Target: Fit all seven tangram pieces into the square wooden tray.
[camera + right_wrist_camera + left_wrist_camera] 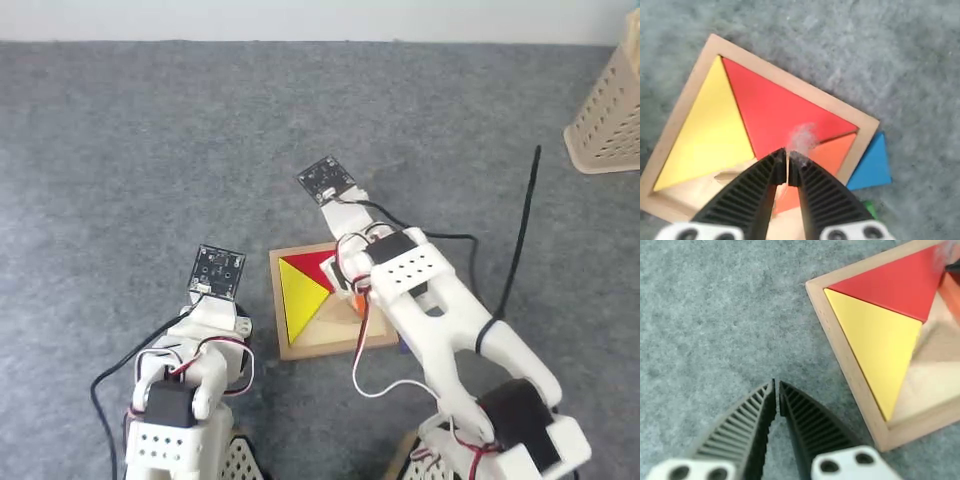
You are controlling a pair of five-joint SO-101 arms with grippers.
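Note:
The square wooden tray point(320, 350) lies on grey carpet between the arms. A yellow triangle point(707, 142) and a red triangle point(782, 117) lie flat in it, with an orange piece point(832, 152) beside the red one. Part of the tray floor point(702, 195) is bare wood. A blue triangle point(871, 165) lies on the carpet against the tray's outer rim, and a bit of a green piece point(869, 206) shows close by it. My right gripper point(787, 152) is shut, tips just above the red-orange seam. My left gripper point(776, 384) is shut over bare carpet beside the tray point(850, 365).
A beige perforated basket point(605, 110) stands at the back right. A black cable point(520, 240) runs across the carpet to the right of the right arm. Open carpet spreads to the left and behind the tray.

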